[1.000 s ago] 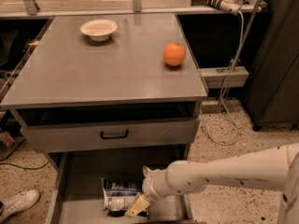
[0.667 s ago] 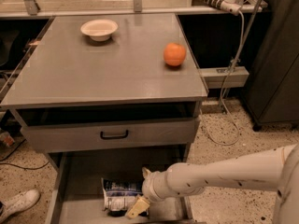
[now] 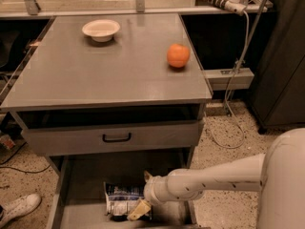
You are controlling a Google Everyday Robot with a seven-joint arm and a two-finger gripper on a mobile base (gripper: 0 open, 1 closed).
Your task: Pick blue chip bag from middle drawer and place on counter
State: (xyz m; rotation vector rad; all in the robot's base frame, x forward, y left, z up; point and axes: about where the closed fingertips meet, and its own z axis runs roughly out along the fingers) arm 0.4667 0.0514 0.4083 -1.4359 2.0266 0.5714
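The blue chip bag (image 3: 120,199), crumpled dark blue and white foil, lies on the floor of the open middle drawer (image 3: 86,175) near its front. My gripper (image 3: 141,205) reaches down into the drawer from the right and sits at the bag's right edge, touching or just over it. A yellowish part of the gripper overlaps the bag's lower right corner. The white arm runs off to the right. The grey counter (image 3: 119,75) is above, with nothing of mine on it.
A white bowl (image 3: 100,29) stands at the counter's back left and an orange fruit (image 3: 178,55) near its right edge. The drawer front with a black handle (image 3: 116,138) juts out above the middle drawer. A shoe (image 3: 19,208) is at lower left, and a dark cabinet (image 3: 281,56) and cables stand to the right.
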